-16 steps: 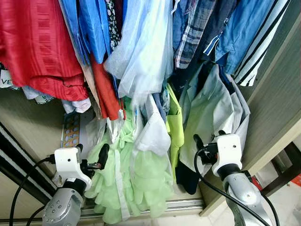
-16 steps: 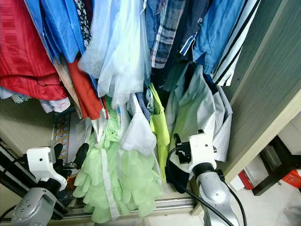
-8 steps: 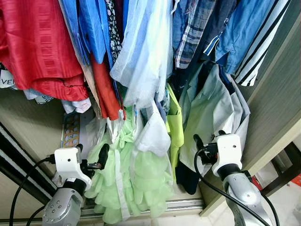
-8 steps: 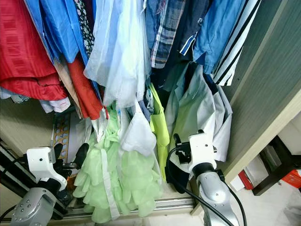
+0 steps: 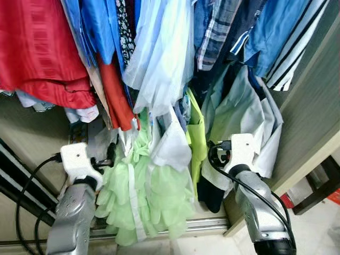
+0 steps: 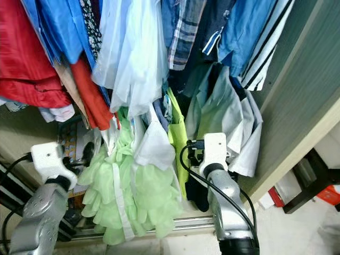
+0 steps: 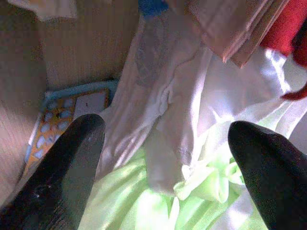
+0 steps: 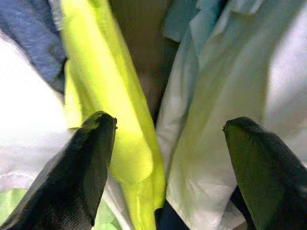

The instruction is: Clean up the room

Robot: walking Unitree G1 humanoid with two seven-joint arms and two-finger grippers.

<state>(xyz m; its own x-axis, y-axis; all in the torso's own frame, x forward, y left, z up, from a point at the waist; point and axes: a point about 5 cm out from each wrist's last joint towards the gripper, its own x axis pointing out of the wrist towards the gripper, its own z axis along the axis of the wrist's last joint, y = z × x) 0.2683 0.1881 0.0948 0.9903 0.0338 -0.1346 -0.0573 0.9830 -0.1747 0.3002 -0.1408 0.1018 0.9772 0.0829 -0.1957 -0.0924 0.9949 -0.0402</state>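
Observation:
Clothes hang tightly packed in a wardrobe: a red garment [image 5: 42, 48], blue shirts [image 5: 98, 26], a sheer white dress [image 5: 164, 58], a plaid shirt [image 5: 218, 32]. Lower down hang a light green ruffled dress [image 5: 143, 202], a yellow-green garment [image 5: 197, 138] and a pale mint shirt [image 5: 239, 111]. My left gripper [image 5: 109, 154] is open at the ruffled dress's left edge; white and green cloth [image 7: 168, 143] lies between its fingers [image 7: 67, 172]. My right gripper [image 5: 212, 153] is open, pointing where the yellow-green garment [image 8: 115, 96] meets the mint shirt [image 8: 216, 120].
The wardrobe's wooden side panel [image 5: 313, 106] stands at the right, a sliding-door track [image 5: 207, 226] runs along the floor in front. A patterned board [image 7: 53, 124] leans at the back left. A dark table leg [image 5: 319, 191] and a red object [image 5: 333, 195] lie outside, right.
Both arms have reached farther forward into the hanging clothes. The right gripper has shifted left toward the yellow-green garment. The left gripper has moved forward against the ruffled dress.

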